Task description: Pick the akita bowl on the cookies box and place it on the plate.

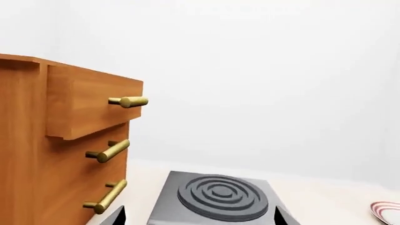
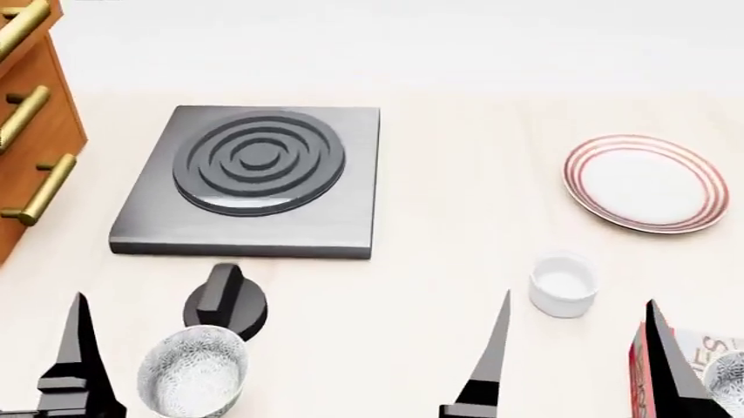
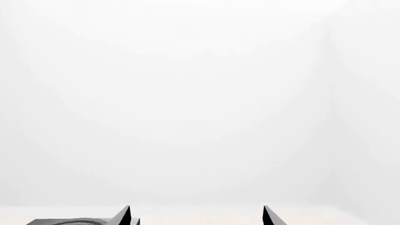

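Your two claws sit low at the head view's bottom edge, both spread wide and holding nothing: the left claw [image 2: 157,383] flanks a second speckled bowl [image 2: 193,373], the right claw [image 2: 576,366] stands beside the cookies box [image 2: 637,374]. The akita bowl [image 2: 727,376] rests on that box at lower right. The plate [image 2: 645,183] lies at upper right, the stove [image 2: 256,178] at centre left of the worktop [image 2: 465,113].

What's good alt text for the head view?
A pale table holds a grey hotplate, a red-ringed plate, a white cup and a speckled bowl. Both open grippers sit at the near edge.
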